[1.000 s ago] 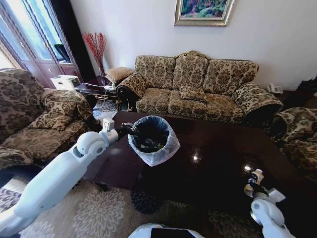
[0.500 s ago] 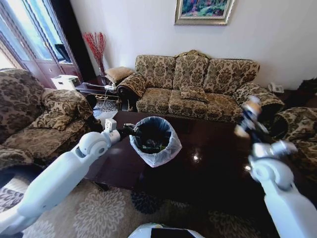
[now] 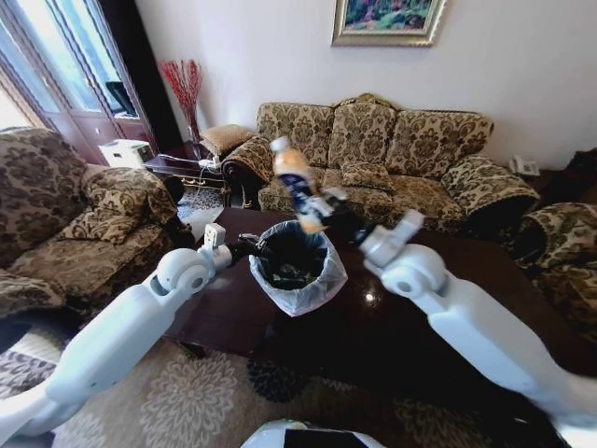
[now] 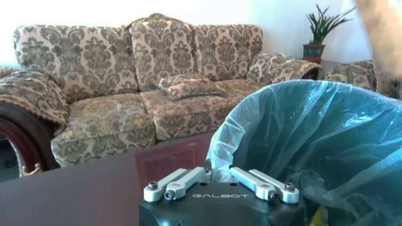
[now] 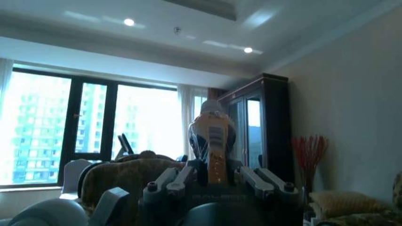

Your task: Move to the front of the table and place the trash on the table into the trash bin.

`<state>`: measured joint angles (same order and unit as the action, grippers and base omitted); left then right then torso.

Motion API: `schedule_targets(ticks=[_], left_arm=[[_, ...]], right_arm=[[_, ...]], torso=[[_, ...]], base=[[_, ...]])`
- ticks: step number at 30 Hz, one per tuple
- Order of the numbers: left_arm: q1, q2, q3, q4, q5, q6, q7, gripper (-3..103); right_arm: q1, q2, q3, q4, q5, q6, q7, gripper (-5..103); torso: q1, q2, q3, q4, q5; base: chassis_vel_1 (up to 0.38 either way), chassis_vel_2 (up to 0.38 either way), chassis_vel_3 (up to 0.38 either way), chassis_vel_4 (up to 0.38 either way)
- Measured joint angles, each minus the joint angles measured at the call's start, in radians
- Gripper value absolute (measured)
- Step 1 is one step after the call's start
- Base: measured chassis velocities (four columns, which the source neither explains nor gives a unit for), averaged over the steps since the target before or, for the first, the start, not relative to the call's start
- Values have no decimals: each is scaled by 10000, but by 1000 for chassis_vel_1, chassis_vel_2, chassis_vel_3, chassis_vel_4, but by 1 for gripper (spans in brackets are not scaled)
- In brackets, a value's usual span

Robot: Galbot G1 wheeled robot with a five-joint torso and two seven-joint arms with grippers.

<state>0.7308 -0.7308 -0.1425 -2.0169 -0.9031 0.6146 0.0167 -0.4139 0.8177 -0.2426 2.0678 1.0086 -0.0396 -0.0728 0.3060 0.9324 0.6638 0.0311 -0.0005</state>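
**Ana:** Right claw (image 3: 322,213) first, from the head view: it grasps the beige-and-white bottle (image 3: 295,182) by its lower end, with the bottle tilted and held above the far rim of the trash bin (image 3: 297,289), which stands on the table (image 3: 420,345). The left claw (image 3: 244,247) is at the bin's near-left rim and seems to pinch the bag there.

**Ben:** So the bottle is up in the air and not yet in the bin. To do the drop well, the arm would probably bring the bottle over the middle of the opening and lower it before letting go, or it may glance off the rim.

**Ana:** The left wrist view agrees: the left claw (image 4: 220,181) is clenched on the edge of the plastic bag (image 4: 301,136), with the sofa (image 4: 125,84) behind it. Keeping that rim steady looks helpful.

**Ben:** And the right wrist view?

**Ana:** The bottle (image 5: 213,141) stands between the fingers of the right claw (image 5: 215,181), against the window (image 5: 94,132).

**Ben:** What is hard to make out?

**Ana:** The inside of the bin is dark; something lies there, but which items cannot be told. The bottle's label is blurred, and the table's near right corner is covered by the right arm.
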Motion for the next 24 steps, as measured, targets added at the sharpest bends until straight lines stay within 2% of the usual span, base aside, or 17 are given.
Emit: schedule_targets(ticks=[5, 8, 11, 13, 14, 15, 17, 18, 20, 22, 23, 24], left_arm=[[28, -40, -31, 10, -185, 29, -4, 2], [34, -41, -31, 11, -175, 32, -20, 2], [40, -37, -32, 15, -112, 33, -55, 2], [40, -32, -31, 15, -110, 34, -54, 2], [28, -30, -23, 19, -105, 33, -53, 2], [4, -43, 0, 31, -105, 34, -48, 2], [-12, -57, 18, 37, -105, 35, -47, 2], [-23, -78, 37, 41, -105, 38, -46, 2], [-28, -95, 51, 41, -105, 41, -43, 2], [-30, -120, 64, 40, -105, 46, -41, 2], [-30, -120, 64, 40, -105, 46, -41, 2], [-29, -123, 66, 28, -104, 49, -38, 2]], right_arm=[[-461, 50, -271, -527, -1036, 312, -562, 25], [-654, 1, -265, -596, -1482, 356, -578, 22], [-1025, -304, -49, -715, -2474, 731, -828, 36], [-1108, -362, 40, -715, -2577, 770, -885, 36], [-1304, -492, 240, -659, -2666, 791, -929, 41], [-1456, -583, 426, -559, -2671, 798, -928, 53], [-1558, -650, 545, -496, -2671, 801, -928, 53], [-1702, -736, 719, -383, -2658, 800, -926, 64], [-1792, -788, 844, -301, -2607, 798, -915, 64], [-1975, -901, 1109, -110, -2420, 743, -859, 75], [-1975, -901, 1109, -110, -2420, 743, -859, 75], [-2086, -973, 1270, 3, -2317, 687, -824, 80]], torso=[[1, 0, 0, -5, 4], [0, 0, 0, -3, 3], [-1, 0, 0, -2, 3], [-1, 0, -1, -2, 3], [-1, 0, 0, -4, 6], [0, 0, 0, -4, 7], [-1, 0, 0, -4, 7], [-1, 0, 0, -4, 6], [-1, 0, 0, -4, 6], [-1, 0, -1, -3, 5], [-1, 0, -1, -3, 5], [-1, 1, -1, -3, 5]], base=[[0, 0, 0, 0], [0, 0, 0, 0], [0, 0, 0, 0], [0, 0, 0, 0], [0, 0, 0, 0], [0, 0, 0, 0], [0, 0, 0, 0], [0, 0, 0, 0], [0, 0, 0, 0], [0, 0, 0, 0], [0, 0, 0, 0], [0, 0, 0, 0]])
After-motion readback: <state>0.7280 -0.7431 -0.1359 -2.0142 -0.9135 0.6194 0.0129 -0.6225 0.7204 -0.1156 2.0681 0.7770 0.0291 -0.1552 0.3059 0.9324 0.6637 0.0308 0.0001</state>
